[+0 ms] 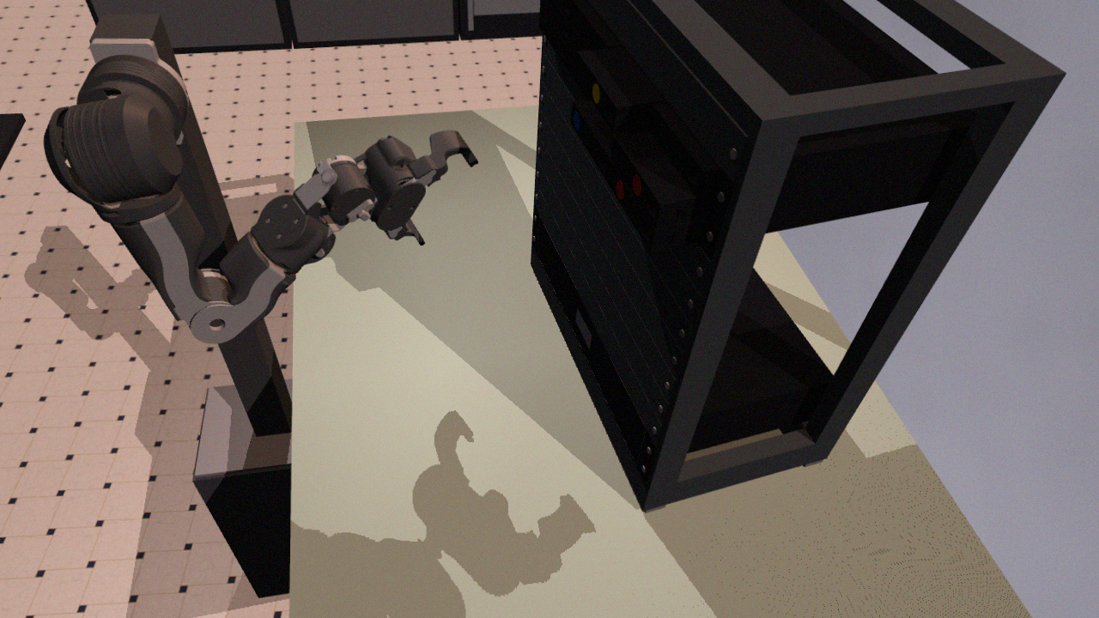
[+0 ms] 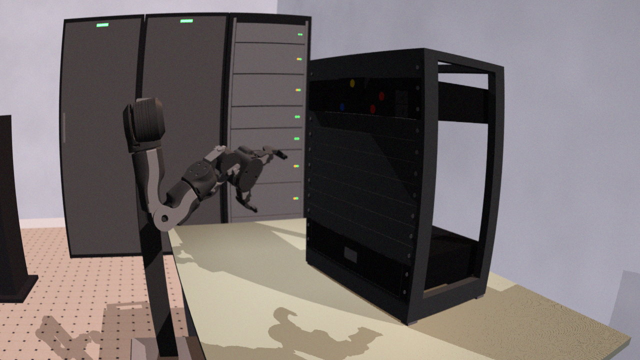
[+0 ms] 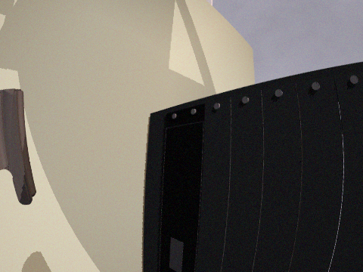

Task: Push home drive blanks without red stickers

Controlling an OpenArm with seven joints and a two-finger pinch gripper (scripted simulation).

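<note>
The black rack (image 1: 756, 191) (image 2: 424, 188) (image 3: 283, 192) stands on the beige table (image 1: 361, 368) (image 2: 250, 277). In the chassis at the top of its front I see four stickers. The yellow sticker (image 1: 596, 93) (image 2: 352, 82) and the blue sticker (image 1: 576, 118) (image 2: 342, 107) are toward the far side. Two red stickers (image 1: 620, 188) (image 1: 636, 184) (image 2: 381, 95) (image 2: 372, 108) are nearer the middle. My gripper (image 1: 444, 199) (image 2: 269, 182) is open and empty, in the air left of the rack front, well below the stickers and apart from the rack. In the wrist view only one finger (image 3: 15, 146) shows; the stickers are out of that view.
Blank panels and a lower unit with a small grey label (image 2: 350, 255) (image 3: 175, 255) fill the rack front below the chassis. Tall server cabinets (image 2: 102, 134) stand behind the table. My arm's pedestal (image 1: 238, 476) is at the table's left edge.
</note>
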